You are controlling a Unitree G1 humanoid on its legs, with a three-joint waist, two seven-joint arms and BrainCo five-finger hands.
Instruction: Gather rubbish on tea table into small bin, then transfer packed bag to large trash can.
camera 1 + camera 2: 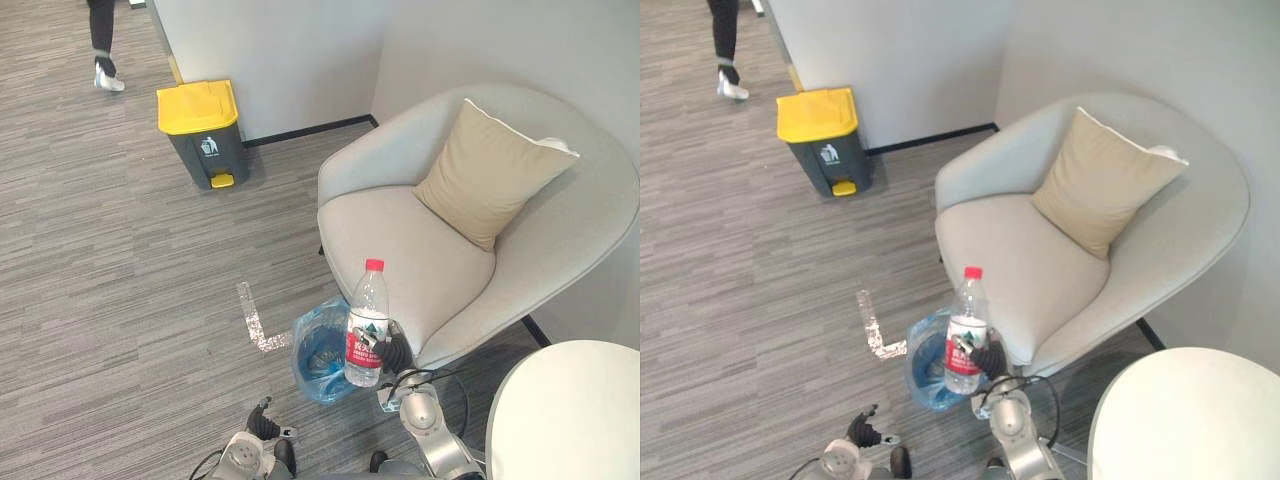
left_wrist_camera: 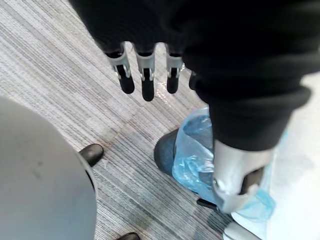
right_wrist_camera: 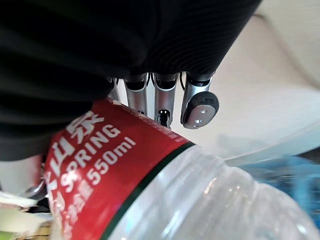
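My right hand (image 1: 392, 353) is shut on a clear plastic water bottle (image 1: 366, 322) with a red cap and red label, held upright just above the small bin (image 1: 320, 352) lined with a blue bag on the floor beside the armchair. In the right wrist view the fingers (image 3: 161, 102) curl round the bottle's red label (image 3: 107, 160). My left hand (image 1: 262, 425) hangs low near the floor, fingers (image 2: 146, 75) straight and holding nothing, a little short of the blue bag (image 2: 196, 155). The large grey trash can (image 1: 204, 132) with a yellow lid stands by the far wall.
A grey armchair (image 1: 420, 250) with a beige cushion (image 1: 490, 170) stands right of the small bin. The round white tea table (image 1: 570, 410) is at the lower right. A tape mark (image 1: 256, 320) lies on the carpet. A person's legs (image 1: 104, 45) show far back left.
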